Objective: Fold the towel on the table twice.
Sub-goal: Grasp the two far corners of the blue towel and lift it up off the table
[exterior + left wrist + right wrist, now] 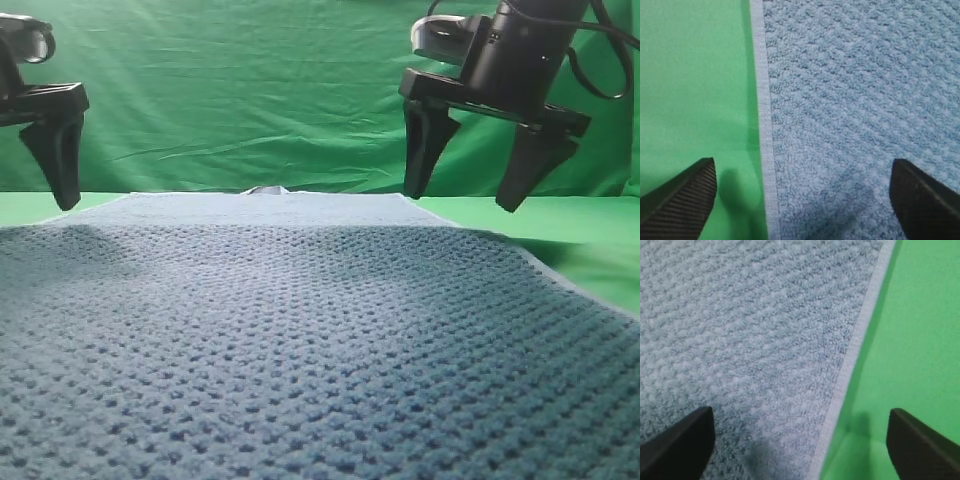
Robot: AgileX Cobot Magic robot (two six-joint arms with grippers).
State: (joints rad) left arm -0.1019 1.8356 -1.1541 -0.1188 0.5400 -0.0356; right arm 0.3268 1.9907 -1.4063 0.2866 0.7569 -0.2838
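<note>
Blue-grey waffle-weave towel (300,340) lying flat on smooth green table (590,250). Left gripper (802,192) and right gripper (800,440) spread wide, empty, straddling side hems. Fold count unclear; folding probably remains.

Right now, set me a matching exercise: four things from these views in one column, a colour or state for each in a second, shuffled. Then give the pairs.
Column one:
1. towel
2. table
3. left gripper
4. towel hem

Column two:
A. bright green, smooth
B. pale thin strip
C. blue-grey, bumpy weave
D. black, jaws wide open, empty

Pairs: 1-C, 2-A, 3-D, 4-B
</note>
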